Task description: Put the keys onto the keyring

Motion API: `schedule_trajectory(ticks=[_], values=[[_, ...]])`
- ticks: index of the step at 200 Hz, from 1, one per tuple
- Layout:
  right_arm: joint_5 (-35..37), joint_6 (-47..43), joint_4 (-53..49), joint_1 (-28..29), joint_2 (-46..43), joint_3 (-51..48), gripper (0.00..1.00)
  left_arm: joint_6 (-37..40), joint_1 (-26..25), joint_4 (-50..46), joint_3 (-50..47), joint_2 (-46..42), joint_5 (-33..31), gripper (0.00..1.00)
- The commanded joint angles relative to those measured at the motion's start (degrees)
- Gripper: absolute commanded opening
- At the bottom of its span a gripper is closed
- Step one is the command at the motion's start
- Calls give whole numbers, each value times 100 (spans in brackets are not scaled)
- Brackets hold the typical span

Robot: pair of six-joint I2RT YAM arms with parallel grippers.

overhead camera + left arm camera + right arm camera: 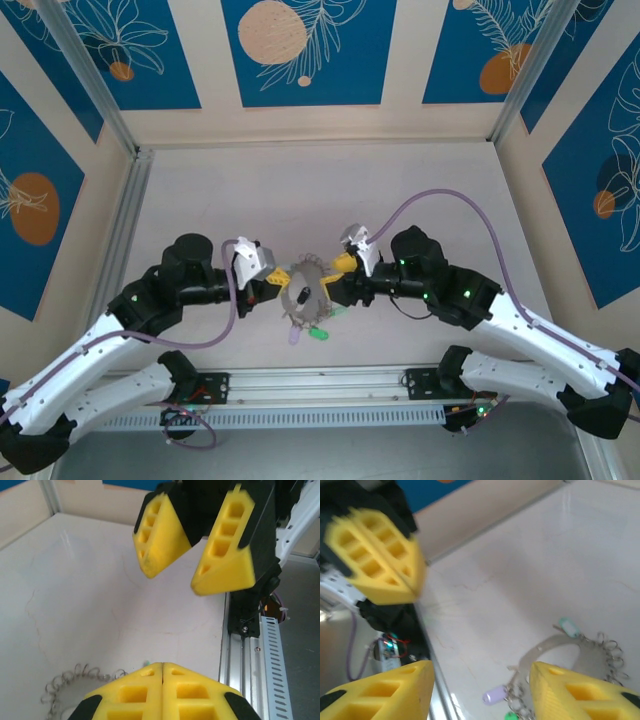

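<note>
Robotics lab test cell: pale tabletop fenced by aluminium framing, blue leaf-print backdrop panels behind, slotted mounting rail at the near edge, loose purple cabling over the bench.

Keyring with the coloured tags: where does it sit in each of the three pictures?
Top external: keyring mid-picture.
Left wrist: keyring at bottom left.
Right wrist: keyring at lower right.
Shared landmark: the shut left gripper, at the bottom edge in left wrist and upper left in right wrist.
</note>
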Motion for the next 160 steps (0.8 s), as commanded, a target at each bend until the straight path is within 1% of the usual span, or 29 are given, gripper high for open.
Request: schedule_trajectory(ticks=[1,36,76,95,133,160], values=[[221,370,40,-311,6,-235,56,-310,52,-82,48,-52,-274,0],[40,898,-52,-1009,132,-465,61,-595,132,-42,-38,91,-483,0],[-169,1347,-152,-1560,545,-629,65,-1009,429,126,-150,485,-364,0],[-418,1428,-85,-1713,794,-775,66,-1188,688,168,-161,694,-117,0],[-793,1430,184,-1886,1397,-1055,66,-1663,1421,478,-425,1003,681,0],[-939,1372,392,-1909,1908,-1092,66,-1755,1572,529,-499,1209,739,1]])
